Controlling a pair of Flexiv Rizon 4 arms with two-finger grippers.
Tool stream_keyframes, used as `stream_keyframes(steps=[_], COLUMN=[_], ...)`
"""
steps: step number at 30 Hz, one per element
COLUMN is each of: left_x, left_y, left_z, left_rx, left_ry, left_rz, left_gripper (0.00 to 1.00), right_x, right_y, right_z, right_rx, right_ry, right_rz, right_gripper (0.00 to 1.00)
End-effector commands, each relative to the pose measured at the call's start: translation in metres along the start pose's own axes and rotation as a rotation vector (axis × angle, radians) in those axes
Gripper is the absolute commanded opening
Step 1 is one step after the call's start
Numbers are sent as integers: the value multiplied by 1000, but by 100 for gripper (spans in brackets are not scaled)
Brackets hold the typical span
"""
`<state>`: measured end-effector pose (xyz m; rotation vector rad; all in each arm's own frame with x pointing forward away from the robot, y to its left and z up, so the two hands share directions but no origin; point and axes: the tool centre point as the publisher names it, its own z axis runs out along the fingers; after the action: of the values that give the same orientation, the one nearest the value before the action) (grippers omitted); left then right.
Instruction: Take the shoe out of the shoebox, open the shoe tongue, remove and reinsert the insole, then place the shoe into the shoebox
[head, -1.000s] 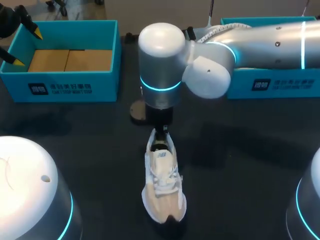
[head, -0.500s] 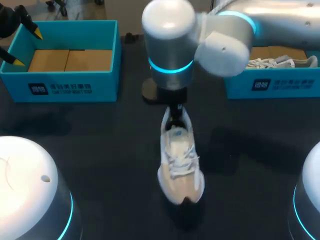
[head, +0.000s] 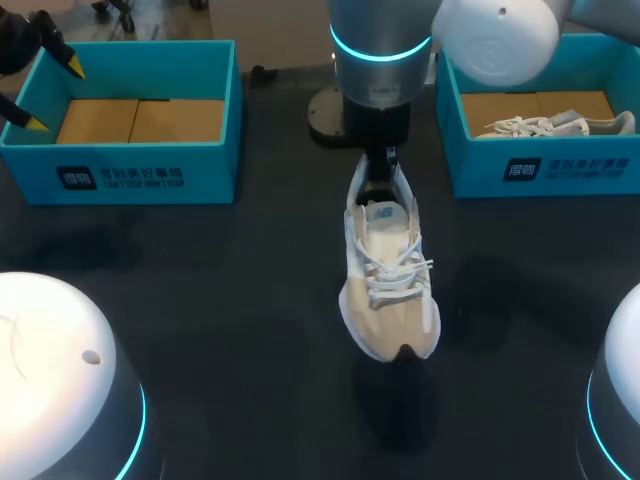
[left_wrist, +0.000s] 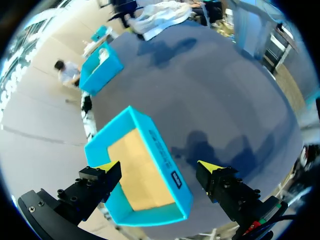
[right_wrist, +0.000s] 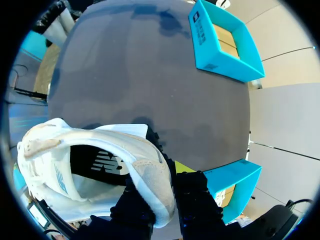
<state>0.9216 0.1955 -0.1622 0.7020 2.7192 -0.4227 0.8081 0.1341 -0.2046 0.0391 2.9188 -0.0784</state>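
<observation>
Teal cardboard marks the two boxes on the dark worktop (head: 200, 290) in the head view: the left shoebox (head: 140, 178) shows only its brown floor, and the right shoebox (head: 540, 165) holds a second shoe (head: 555, 125), pale with white laces. Between the boxes, the right arm (head: 385, 50) comes down from the far right, and the right end effector (head: 380, 172) pinches the heel of a white and beige shoe (head: 388, 275). The shoe's toe points toward the near edge, laces up, with its shadow on the worktop below the toe. The left end effector (head: 55, 96) hangs over the far left corner of the left shoebox, its yellow tips spread wide. In the left wrist view, the left end effector (left_wrist: 159, 167) is spread, with nothing between its fingers, and the left shoebox (left_wrist: 162, 152) lies under it, one finger over the box's floor and the other outside its labelled wall. In the right wrist view, the right end effector (right_wrist: 161, 197) is pressed onto the shoe's (right_wrist: 85, 165) heel collar, one dark finger inside the opening and one outside. The dark insole shows within. The left shoebox (right_wrist: 220, 55) sits well ahead across the worktop, and a corner of the right shoebox (right_wrist: 232, 182) is just beside the fingers.
</observation>
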Motion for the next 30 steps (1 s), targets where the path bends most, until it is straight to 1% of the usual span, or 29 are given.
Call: stream_keyframes(steps=[1, 2, 3, 4, 5, 6, 7, 8, 9, 15, 16, 18, 19, 21, 23, 24, 26, 27, 28, 30], left_x=[-13, -17, -19, -23, -24, -26, -29, -30, -33, -33, -33, -33, -33, -33, -33, -33, -33, -33, -33, -33], left_y=[2, 7, 11, 16, 18, 25, 30, 34, 38, 38, 38, 38, 38, 38, 38, 38, 38, 38, 38, 38], left_z=[-4, -5, -4, -2, -1, -3, -1, 0, 3, 3, 3, 3, 3, 3, 3, 3, 3, 3, 3, 3], left_rx=[-135, -174, -217, -284, -286, -255, -272, -302, -325, -325, -325, -325, -325, -325, -325, -325, -325, -325, -325, -325], left_ry=[88, 118, 120, 139, 137, 164, 205, 216, 255, 255, 255, 255, 255, 255, 255, 255, 255, 255, 255, 255], left_rz=[-323, -412, -475, -607, -669, -813, -941, -1018, -1109, -1109, -1109, -1109, -1109, -1109, -1109, -1109, -1109, -1109, -1109, -1109], left_gripper=[100, 100, 100, 100, 100, 100, 100, 100, 100, 100, 100, 100, 100, 100, 100, 100, 100, 100, 100, 100], right_x=[1, 1, 1, 1, 1, 1, 1, 1, 1, 1, -6, -22, -30, -46, -58, -67, -79, -85, -91, -102], right_y=[-3, -3, -3, -3, -3, -3, -3, -3, -3, -3, -8, -18, -25, -37, -48, -55, -68, -73, -80, -91], right_z=[-1, -1, -1, -1, -1, -1, -1, -1, -1, -1, 0, 2, 1, -3, -8, -10, -16, -18, -19, -22], right_rx=[-6, -6, -6, -6, -6, -6, -6, -6, -6, -6, -13, 2, -9, 0, -9, 4, -2, 10, -1, 24], right_ry=[-1, -1, -1, -1, -1, -1, -1, -1, -1, -1, -3, 2, 1, 7, 2, 4, -5, -5, -2, 6], right_rz=[-1, -1, -1, -1, -1, -1, -1, -1, -1, -1, -3, 6, 6, 11, 9, 16, 8, 14, -2, 13], right_gripper=[0, 0, 0, 0, 0, 0, 0, 0, 0, 0, 0, 0, 0, 0, 0, 0, 0, 0, 0, 0])
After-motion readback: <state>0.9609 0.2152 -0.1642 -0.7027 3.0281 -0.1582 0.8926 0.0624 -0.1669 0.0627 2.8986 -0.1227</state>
